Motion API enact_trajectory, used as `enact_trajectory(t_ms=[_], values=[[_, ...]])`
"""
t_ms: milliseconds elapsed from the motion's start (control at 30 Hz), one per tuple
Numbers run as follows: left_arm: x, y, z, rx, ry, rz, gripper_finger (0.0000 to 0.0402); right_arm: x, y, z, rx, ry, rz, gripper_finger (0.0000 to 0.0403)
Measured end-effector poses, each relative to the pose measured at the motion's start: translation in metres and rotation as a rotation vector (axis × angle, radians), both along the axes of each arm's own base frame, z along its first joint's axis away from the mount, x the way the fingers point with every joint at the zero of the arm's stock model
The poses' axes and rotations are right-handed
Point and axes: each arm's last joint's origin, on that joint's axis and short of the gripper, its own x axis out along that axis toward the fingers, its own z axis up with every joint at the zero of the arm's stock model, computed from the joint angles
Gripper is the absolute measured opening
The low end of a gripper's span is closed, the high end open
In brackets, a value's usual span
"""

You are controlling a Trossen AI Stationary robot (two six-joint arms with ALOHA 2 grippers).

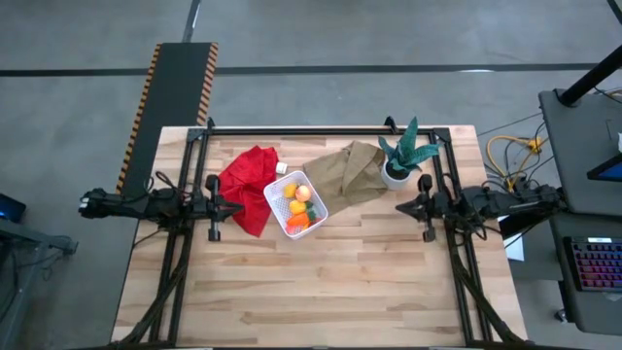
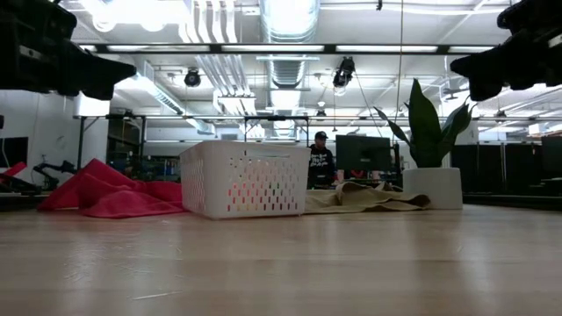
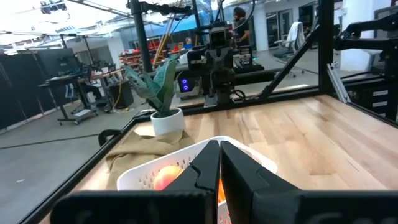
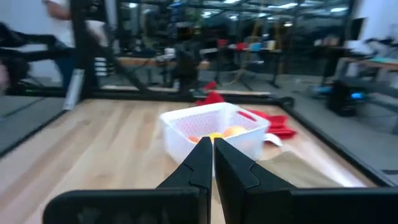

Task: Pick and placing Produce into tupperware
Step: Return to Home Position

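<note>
The white tupperware (image 1: 294, 203) stands mid-table on its base, with produce inside: a peach-orange ball (image 1: 302, 192), yellow lemons (image 1: 292, 192) and an orange carrot (image 1: 298, 221). The low view shows its perforated wall (image 2: 244, 178); the left wrist view shows its rim (image 3: 194, 152) and the ball (image 3: 166, 177). My left gripper (image 1: 236, 206) hangs shut above the table's left side, over the red cloth. My right gripper (image 1: 400, 207) hangs shut above the right side. Both are empty, fingertips together in the left wrist view (image 3: 219, 148) and right wrist view (image 4: 212, 145).
A red cloth (image 1: 249, 185) lies left of the tupperware, a brown cloth right of and behind it, and a green potted plant (image 1: 402, 158) stands near the far right corner. Bare wood spans the near half (image 1: 311, 292). A person (image 2: 321, 161) stands behind the table.
</note>
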Motion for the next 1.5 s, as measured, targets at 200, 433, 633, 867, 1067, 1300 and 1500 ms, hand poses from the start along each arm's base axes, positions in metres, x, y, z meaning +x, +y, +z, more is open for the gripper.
enact_trajectory(t_ms=[200,433,633,867,1067,1300,1500], values=[[0.000,0.001,0.000,0.008,-0.001,0.022,0.0000,0.004,-0.002,-0.011,-0.025,-0.043,-0.073,0.0009],[0.000,0.001,0.000,0.009,-0.001,0.021,0.0000,0.004,-0.013,-0.011,-0.022,-0.042,-0.176,0.0009],[0.000,0.001,-0.001,0.010,0.003,0.022,0.0000,0.005,-0.014,-0.014,0.005,-0.019,-0.159,0.0009],[0.000,0.001,-0.001,0.006,0.008,0.028,0.0000,0.005,-0.013,-0.014,-0.027,-0.009,-0.121,0.0009],[0.000,0.000,-0.001,-0.018,0.009,0.015,0.0000,0.005,-0.013,-0.015,-0.030,-0.008,-0.110,0.0009],[0.000,-0.003,-0.003,-0.032,0.020,-0.098,0.0000,0.005,-0.011,-0.016,-0.005,0.002,-0.034,0.0009],[0.000,-0.003,-0.004,-0.048,0.028,-0.115,0.0000,0.005,-0.010,-0.016,-0.006,0.006,-0.019,0.0009]])
